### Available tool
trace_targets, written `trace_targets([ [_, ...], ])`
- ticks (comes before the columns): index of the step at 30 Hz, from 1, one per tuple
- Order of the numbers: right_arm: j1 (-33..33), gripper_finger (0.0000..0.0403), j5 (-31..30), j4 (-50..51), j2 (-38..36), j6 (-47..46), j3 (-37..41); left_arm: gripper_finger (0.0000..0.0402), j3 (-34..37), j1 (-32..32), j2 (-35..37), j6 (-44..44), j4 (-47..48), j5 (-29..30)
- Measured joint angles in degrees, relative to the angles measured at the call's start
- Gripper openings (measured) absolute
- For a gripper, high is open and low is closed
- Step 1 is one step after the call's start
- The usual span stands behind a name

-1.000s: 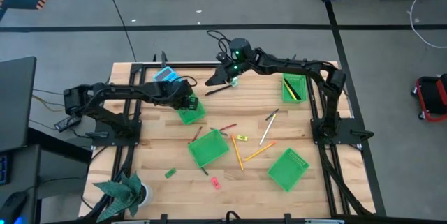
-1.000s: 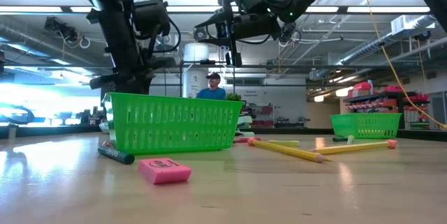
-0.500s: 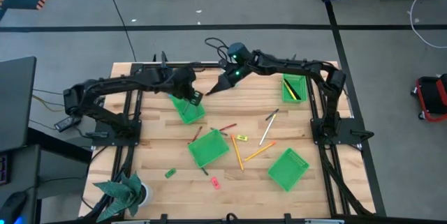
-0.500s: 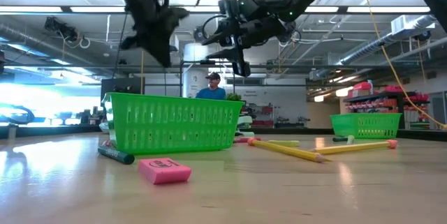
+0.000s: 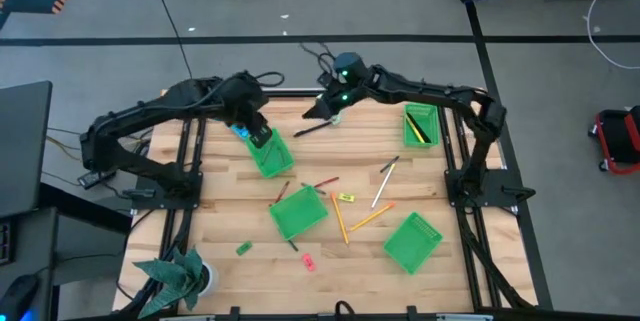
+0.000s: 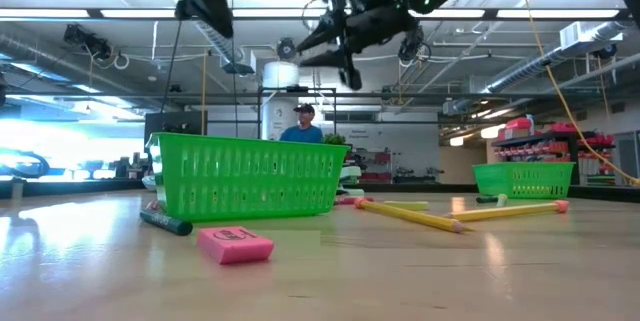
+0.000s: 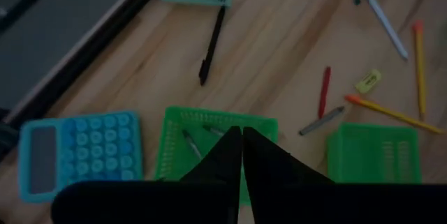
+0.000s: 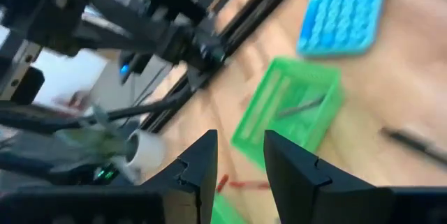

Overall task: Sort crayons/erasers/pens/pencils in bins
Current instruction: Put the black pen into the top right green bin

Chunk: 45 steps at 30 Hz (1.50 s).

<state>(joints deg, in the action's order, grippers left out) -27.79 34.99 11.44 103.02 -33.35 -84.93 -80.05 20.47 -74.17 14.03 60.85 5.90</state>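
Observation:
My left gripper (image 7: 242, 137) is shut and empty, hanging above the far-left green bin (image 5: 268, 154), which holds two thin dark sticks (image 7: 188, 142). My right gripper (image 8: 240, 155) is open and empty, raised over the table's far middle (image 5: 318, 112). Below and just near of it, a black pen (image 5: 310, 129) lies flat by a teal-and-white block (image 5: 336, 118). The far-right bin (image 5: 421, 126) holds a black pen and a yellow pencil. Pencils (image 5: 338, 219), a red crayon (image 5: 325, 181), and yellow (image 5: 345, 198), pink (image 5: 308, 261) and green (image 5: 243, 248) erasers lie loose around the middle bin (image 5: 298, 213).
A blue calculator (image 7: 80, 151) lies just left of the far-left bin, mostly under my left arm in the high view. A fourth bin (image 5: 412, 242) sits near right. A potted plant (image 5: 178, 276) stands at the near-left corner. A person (image 6: 303, 123) shows beyond the table.
My left gripper has risen from the far-left bin and drawn a little toward the table's left and far edge. My right gripper has tipped and shifted slightly over the far middle. The black pen and the bins have stayed where they were.

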Motion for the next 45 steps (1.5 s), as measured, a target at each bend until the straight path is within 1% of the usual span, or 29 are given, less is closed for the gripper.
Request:
trace_targets([
  [6,0.7,0.0122,-10.6,-0.7,-3.1,9.2,0.0,0.0038,0.0,0.3,4.8,-3.8,-0.9,0.5],
  [8,1.3,0.0122,-13.2,-0.6,-3.3,9.6,0.0,0.0038,0.0,0.4,6.0,-3.8,-0.8,0.5],
  [12,2.8,0.0122,-16.0,-1.1,-2.7,7.7,0.0,0.0038,0.0,0.4,8.1,-3.9,-1.0,0.5],
  [21,5.8,0.0122,-21.5,-2.7,-1.9,7.5,0.0,0.0036,0.0,0.4,12.4,-6.3,-0.7,0.5],
  [26,5.9,0.0122,-22.2,-2.7,-1.9,7.9,-0.4,0.0042,0.0,0.4,13.7,-6.3,-0.6,1.0],
  [29,6.3,0.0122,-25.0,1.2,-1.9,11.3,-0.4,0.0043,0.0,0.4,13.5,-6.3,-0.7,2.9],
  [31,6.2,0.0122,-25.4,3.8,-1.9,12.4,-0.4,0.0041,0.0,0.4,13.4,-6.3,-1.5,3.0],
  [35,5.7,0.0122,-24.6,9.0,-2.6,10.1,-0.3,0.004,1.5,0.4,13.1,-5.1,-8.2,2.9],
  [39,5.3,0.0122,-23.6,11.8,-6.6,8.0,-0.3,0.0045,3.6,0.3,12.0,-4.1,-13.2,2.9],
  [41,5.3,0.0122,-23.5,13.6,-9.1,8.0,-0.4,0.0047,4.2,0.3,10.6,-2.7,-13.5,2.5],
  [45,5.6,0.0122,-23.8,16.7,-14.8,9.0,-0.4,0.0054,4.6,0.3,5.3,-2.2,-16.0,-1.7],
])
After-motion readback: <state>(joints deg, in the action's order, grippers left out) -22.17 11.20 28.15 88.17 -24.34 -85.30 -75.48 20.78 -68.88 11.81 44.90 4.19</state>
